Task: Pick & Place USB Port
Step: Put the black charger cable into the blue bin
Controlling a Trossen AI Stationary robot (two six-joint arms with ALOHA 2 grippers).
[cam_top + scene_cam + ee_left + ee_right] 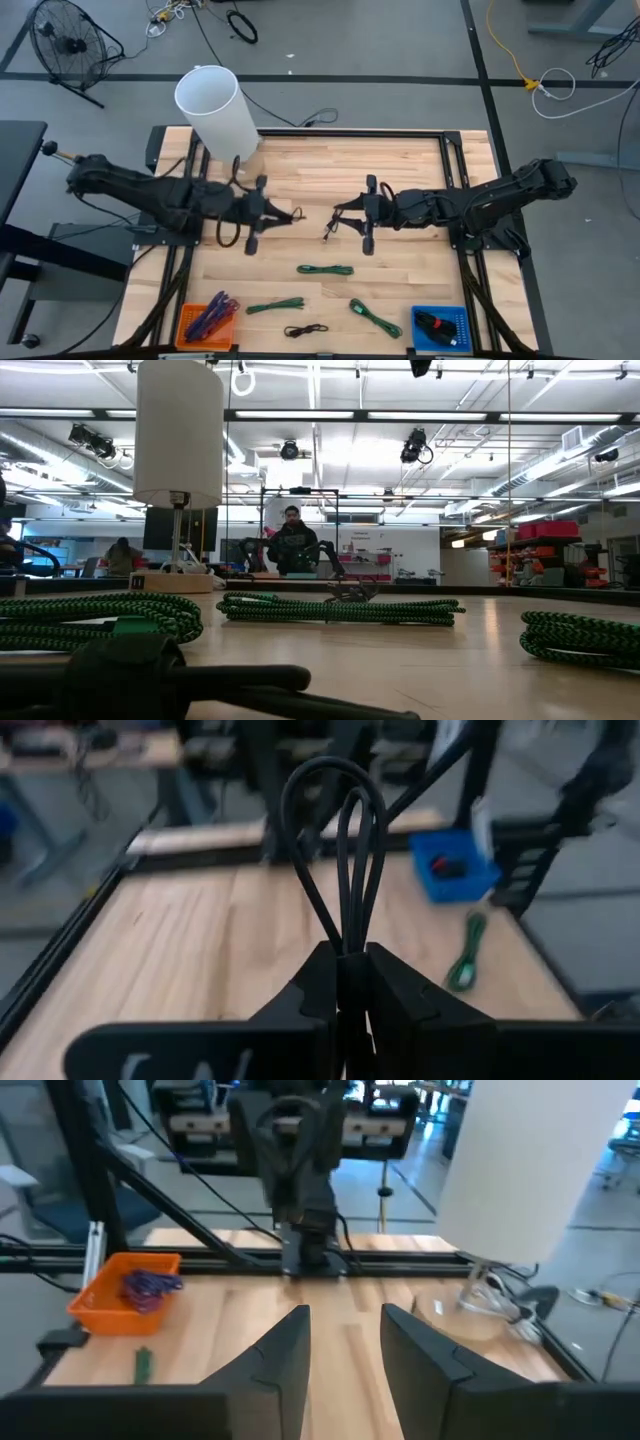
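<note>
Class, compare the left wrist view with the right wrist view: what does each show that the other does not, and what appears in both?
Only the left wrist view shows the left gripper shut on a looped black cable, with the blue bin and a green cable beyond. Only the right wrist view shows the right gripper open with nothing between its fingers, the orange bin holding purple cables, and the white lamp shade. Both share the wooden table and its black frame rails.
</note>
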